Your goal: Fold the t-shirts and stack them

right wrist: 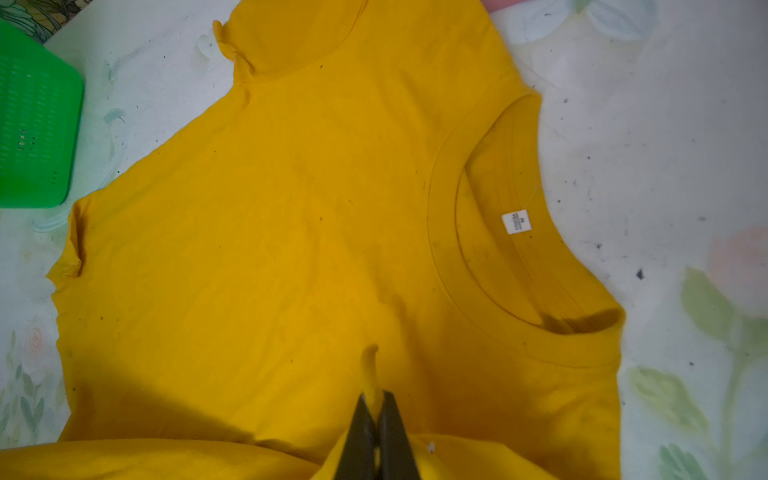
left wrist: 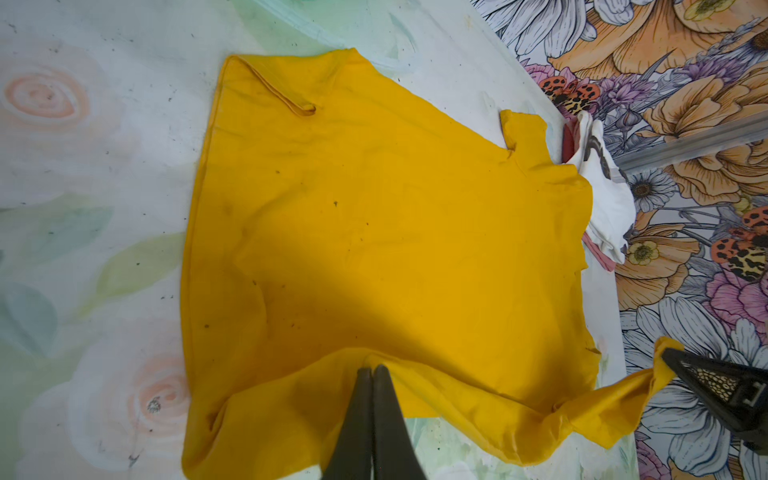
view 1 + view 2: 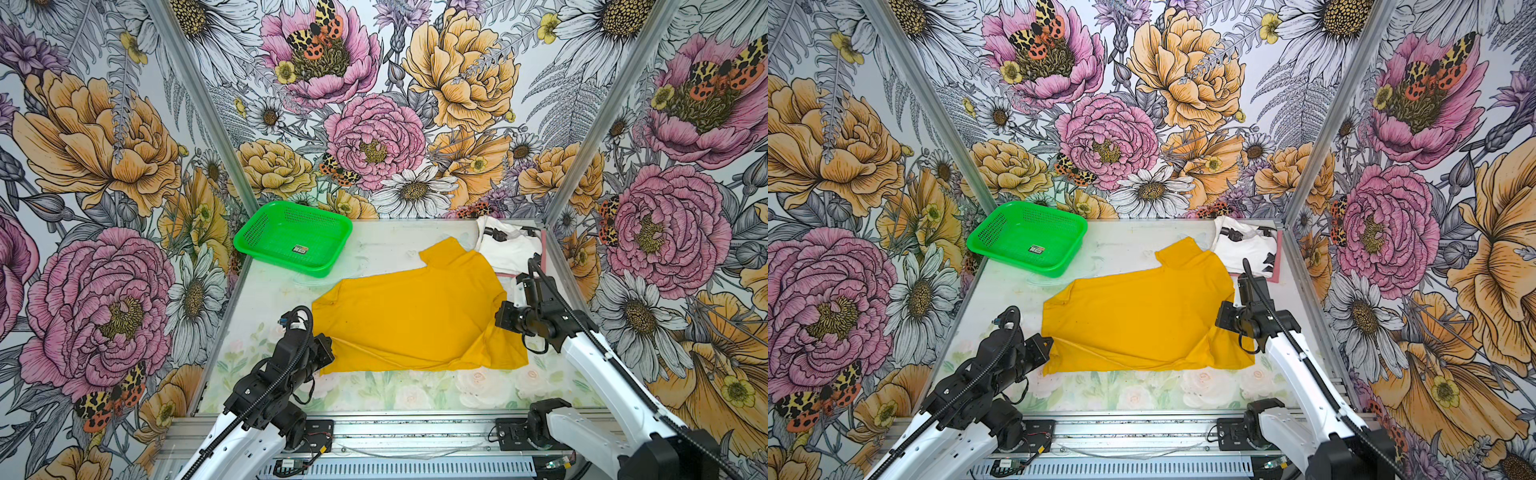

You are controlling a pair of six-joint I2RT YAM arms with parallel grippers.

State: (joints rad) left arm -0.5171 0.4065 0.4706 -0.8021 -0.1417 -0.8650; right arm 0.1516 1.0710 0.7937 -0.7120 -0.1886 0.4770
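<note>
The mustard-yellow t-shirt (image 3: 411, 316) lies spread across the middle of the table, collar and white neck label (image 1: 516, 222) showing in the right wrist view. My left gripper (image 2: 374, 368) is shut on the shirt's edge at its near left side (image 3: 330, 341), and that edge is lifted into a ridge. My right gripper (image 1: 376, 395) is shut on a pinch of yellow cloth at the shirt's right side (image 3: 498, 321); a tuft pokes out past its tips. At the back right a folded white t-shirt with black markings (image 3: 507, 249) lies on a pink t-shirt (image 3: 1278, 257).
A green mesh basket (image 3: 295, 237) stands at the back left, holding only a small label. Flowered walls close in the table (image 3: 374, 245) on three sides. A metal rail (image 3: 415, 428) runs along the front edge between the arm bases.
</note>
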